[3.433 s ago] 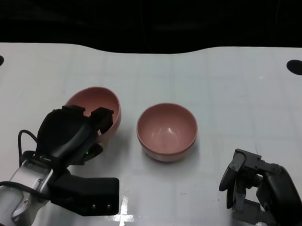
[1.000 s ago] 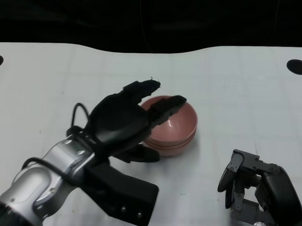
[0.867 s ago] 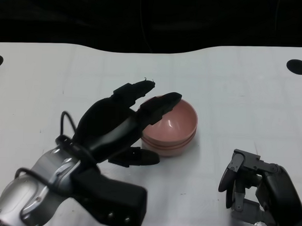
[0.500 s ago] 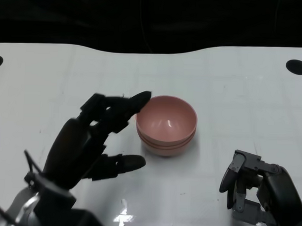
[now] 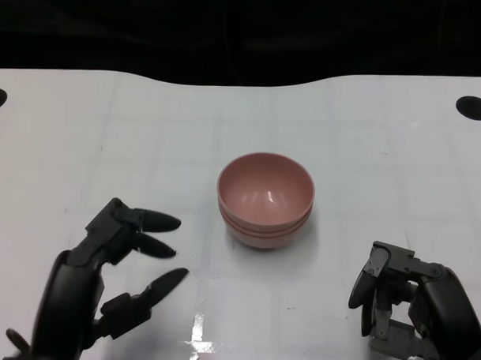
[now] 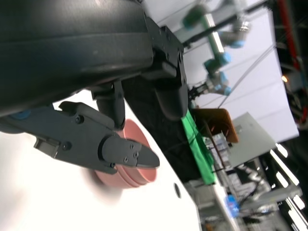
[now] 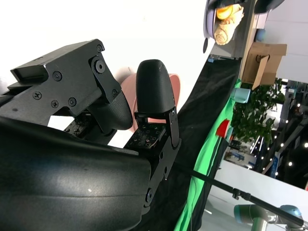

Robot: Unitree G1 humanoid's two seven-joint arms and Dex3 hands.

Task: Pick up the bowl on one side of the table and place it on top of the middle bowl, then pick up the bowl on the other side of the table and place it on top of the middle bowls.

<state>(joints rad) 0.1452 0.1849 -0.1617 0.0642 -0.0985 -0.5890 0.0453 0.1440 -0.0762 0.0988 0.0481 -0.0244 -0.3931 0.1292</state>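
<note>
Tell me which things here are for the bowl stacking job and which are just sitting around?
For the job:
- pink bowl stack, nested in the middle of the table
- left hand, empty, fingers apart
- right hand, fingers curled in, holding nothing

Just there:
- white table
- black round holes near the table's far corners

Left hand (image 5: 94, 293) splayed, right hand (image 5: 414, 312) curled.

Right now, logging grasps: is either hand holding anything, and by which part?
Nothing is held. The left hand and right hand are both empty, away from the stacked bowls.
</note>
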